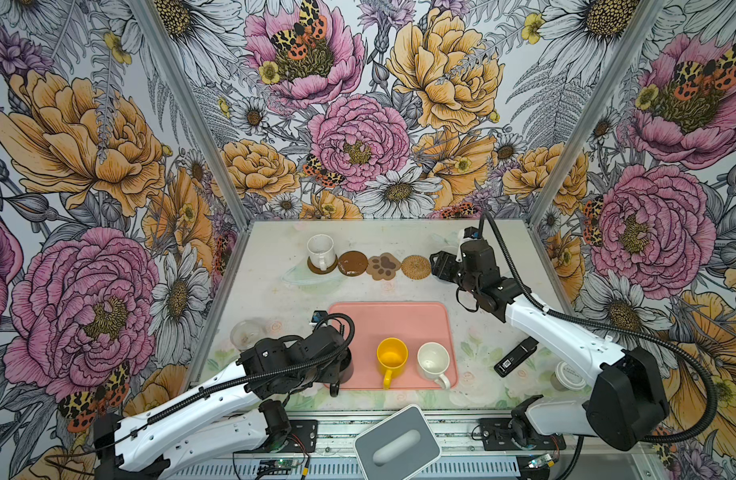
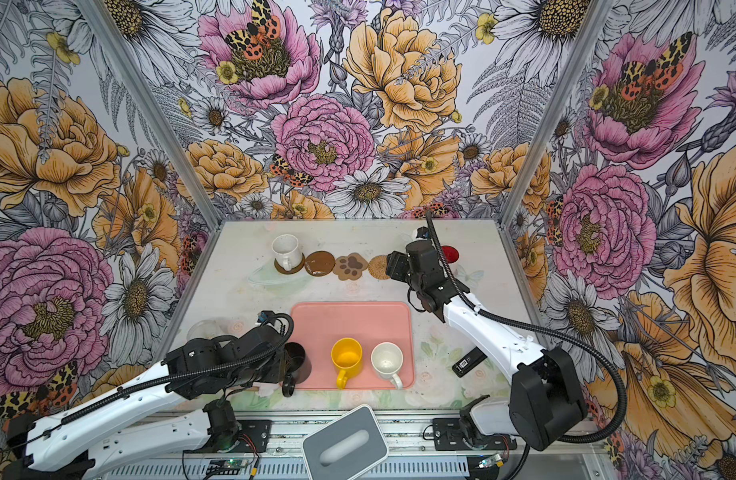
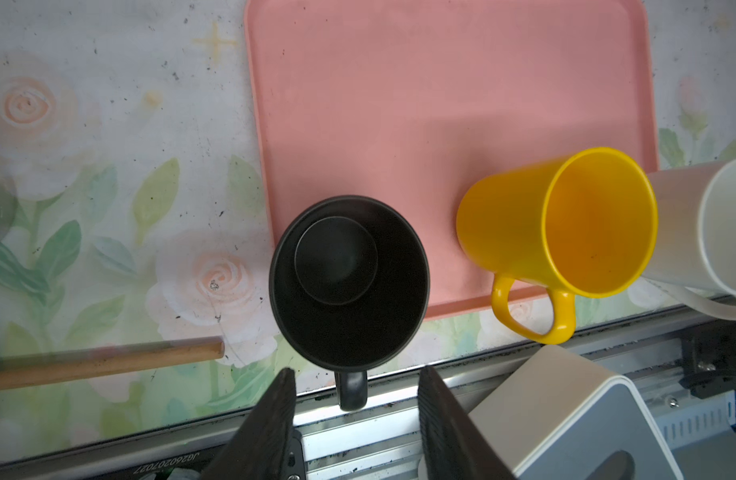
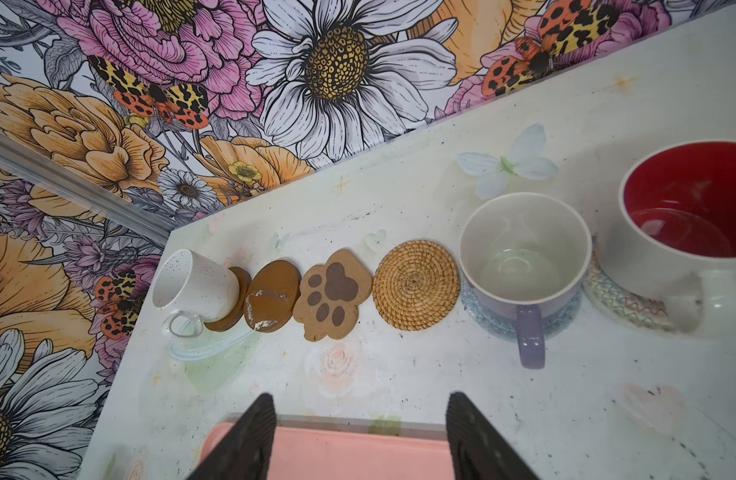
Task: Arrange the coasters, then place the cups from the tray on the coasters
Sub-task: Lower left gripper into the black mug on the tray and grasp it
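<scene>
- Left gripper [image 3: 358, 372]: its jaws are standing apart, straddling the handle of the black mug [image 3: 349, 282] with a gap on each side. The mug is sitting upright at the near corner of the tray [image 3: 441, 104], just ahead of the fingertips.
- Yellow mug [image 3: 566, 224] and cream-white mug [image 1: 433, 361]: both are standing on the tray, side by side, off to one side of that gripper. The picture's edge is cutting off the cream-white one in the left wrist view.
- Grey box [image 3: 566, 415]: it is lying just beside one finger, on the yellow mug's side.
- Wooden stick [image 3: 104, 363]: it is lying on the table on the opposite side, its far end blurred.
- Right gripper [image 4: 360, 399]: its jaws are gaping with nothing between them, hovering between the tray's far rim and the coaster row.
- Row ahead of it:
  - The white speckled mug [image 4: 196, 282] is sitting on a brown disc [image 4: 233, 316].
  - The second brown disc [image 4: 273, 301], the paw-print mat [image 4: 331, 293] and the rattan round [image 4: 416, 284] are lying bare.
  - The lavender mug [image 4: 524, 257] is sitting on the grey-blue woven mat [image 4: 478, 307].
  - The red-inside mug [image 4: 690, 224] is sitting on the cream lacy round [image 4: 620, 299], partly out of frame.
- Both top views: the right arm [image 1: 566, 332] is covering the lavender mug and its mat. The left arm [image 1: 200, 399] is hiding much of the black mug.
</scene>
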Controlling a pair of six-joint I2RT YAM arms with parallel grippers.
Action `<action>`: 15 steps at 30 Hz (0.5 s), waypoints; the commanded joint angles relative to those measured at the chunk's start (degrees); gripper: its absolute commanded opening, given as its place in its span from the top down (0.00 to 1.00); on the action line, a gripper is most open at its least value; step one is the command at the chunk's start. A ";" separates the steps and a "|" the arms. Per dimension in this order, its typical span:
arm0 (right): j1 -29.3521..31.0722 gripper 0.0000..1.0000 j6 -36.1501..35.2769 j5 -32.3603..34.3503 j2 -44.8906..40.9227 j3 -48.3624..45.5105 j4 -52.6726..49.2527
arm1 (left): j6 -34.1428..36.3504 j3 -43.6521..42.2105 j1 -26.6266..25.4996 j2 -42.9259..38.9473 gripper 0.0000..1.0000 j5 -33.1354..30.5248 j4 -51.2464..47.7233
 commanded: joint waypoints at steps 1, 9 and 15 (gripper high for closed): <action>0.32 0.33 0.55 -0.71 0.86 1.27 1.38 | -3.14 0.08 -2.43 0.64 0.50 1.93 -2.06; 0.39 0.33 0.66 -2.01 2.86 2.11 1.63 | -6.03 -1.10 -5.86 3.67 0.50 4.50 -1.96; 0.34 0.33 0.66 -2.32 3.17 2.14 1.81 | -8.10 -2.62 -6.43 6.60 0.49 4.68 -1.79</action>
